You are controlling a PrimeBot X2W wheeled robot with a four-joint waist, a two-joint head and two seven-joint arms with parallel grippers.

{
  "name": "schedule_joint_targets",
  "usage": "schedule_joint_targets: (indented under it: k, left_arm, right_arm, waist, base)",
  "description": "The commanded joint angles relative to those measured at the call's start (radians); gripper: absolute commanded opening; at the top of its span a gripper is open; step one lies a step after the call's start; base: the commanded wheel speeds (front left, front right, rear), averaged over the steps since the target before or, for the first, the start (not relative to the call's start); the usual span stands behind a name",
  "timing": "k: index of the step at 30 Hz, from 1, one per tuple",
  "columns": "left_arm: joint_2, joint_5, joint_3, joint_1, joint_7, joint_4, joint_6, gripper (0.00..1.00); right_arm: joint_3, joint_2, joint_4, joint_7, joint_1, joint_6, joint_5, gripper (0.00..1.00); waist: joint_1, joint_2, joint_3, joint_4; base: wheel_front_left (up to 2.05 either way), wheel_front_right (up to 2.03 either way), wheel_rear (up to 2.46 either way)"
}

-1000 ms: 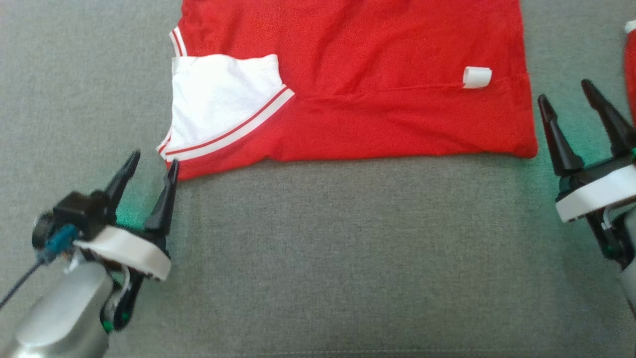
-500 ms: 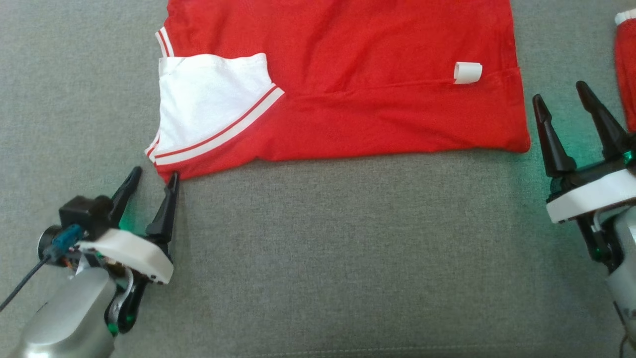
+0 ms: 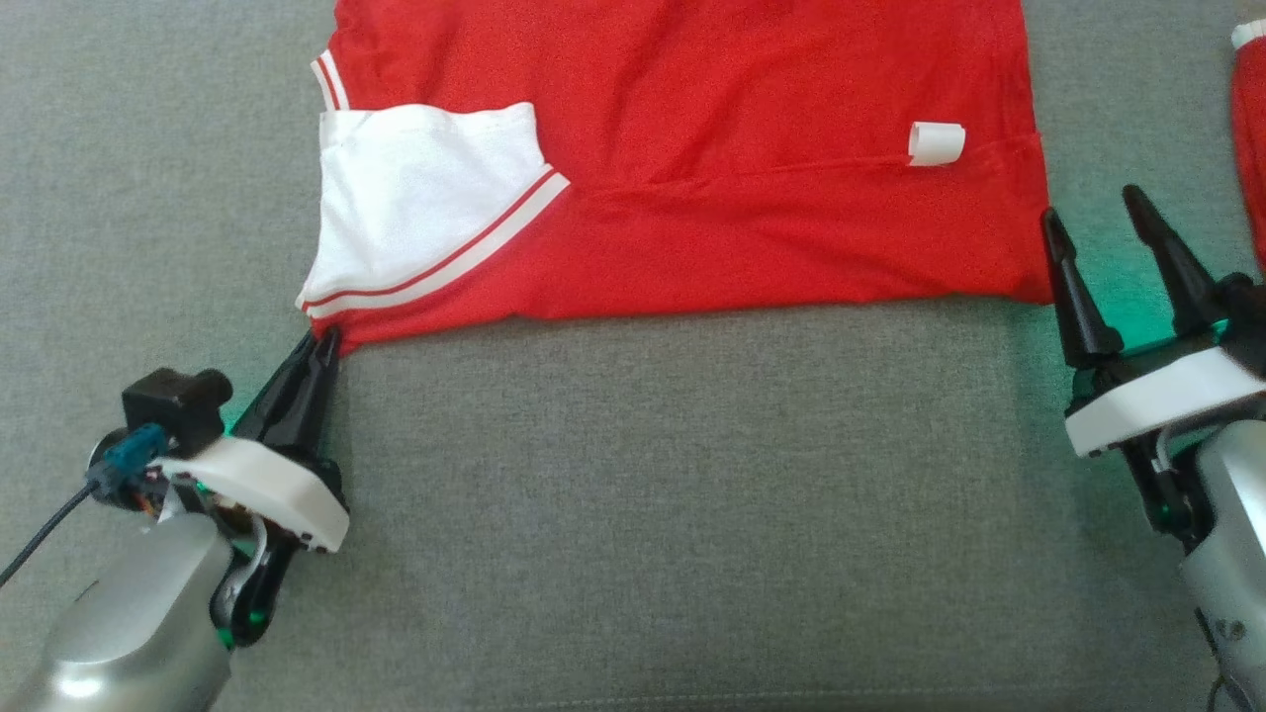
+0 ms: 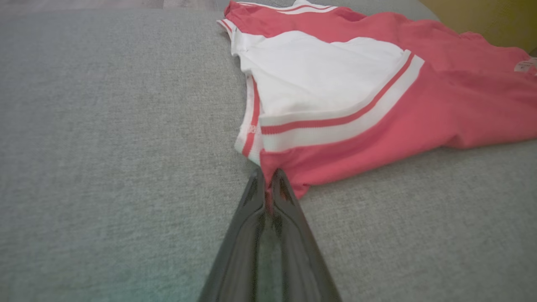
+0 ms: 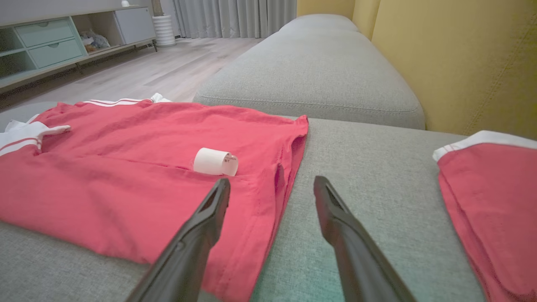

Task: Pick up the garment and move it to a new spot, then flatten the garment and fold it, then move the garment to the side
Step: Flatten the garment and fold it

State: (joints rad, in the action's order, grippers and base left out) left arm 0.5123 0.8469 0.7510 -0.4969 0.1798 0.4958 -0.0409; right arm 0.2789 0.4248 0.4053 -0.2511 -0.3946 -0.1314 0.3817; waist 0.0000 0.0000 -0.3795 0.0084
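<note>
Garment: a red cloth shirt with a white panel and red-and-white striped trim lies spread and partly folded on the grey fabric sofa cushion, its long near edge running across the head view.
Near-left corner: the red corner just below the striped trim is the point pinched; a corner gives a firm hold for lifting or pulling the fold over.
Left gripper: fingers together, clamped on that corner; the left wrist view shows red cloth between the tips.
Right gripper: fingers apart, one tip touching or just beside the garment's near-right corner, the other over bare cushion, holding nothing. Judged to be lining up on the matching corner so both ends can move together.
White rolled label: sits on the red cloth near the right edge, just beyond the right fingers.
Second red piece with white trim: lies apart on the cushion to the right.
Surroundings: yellow sofa back, wooden floor and pale drawer unit beyond.
Step in hand: likely securing both near corners for the fold.
</note>
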Motion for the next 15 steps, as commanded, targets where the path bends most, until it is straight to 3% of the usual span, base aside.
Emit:
schedule_joint_targets:
  k: [1,14,15]
  left_arm:
    - [0.031,-0.001,-0.017,-0.024,0.010,-0.011,-0.006,0.00]
    - [0.040,-0.002,-0.009,-0.001,0.026,-0.039,-0.010,0.00]
    - [0.040,-0.003,-0.008,-0.001,0.026,-0.041,-0.010,0.00]
  right_arm:
    - [0.013,0.006,-0.005,-0.011,0.021,0.001,0.012,1.00]
    - [0.105,-0.018,0.172,0.033,0.003,0.001,0.086,1.00]
    - [0.118,-0.017,0.183,0.044,-0.003,0.001,0.094,0.84]
  waist:
    - [0.0000,0.0000,0.004,0.004]
    - [0.0000,0.0000,0.047,0.029]
    - [0.0000,0.0000,0.049,0.030]
  base:
    - [0.00,0.00,0.00]
    - [0.00,0.00,0.00]
    - [0.00,0.00,0.00]
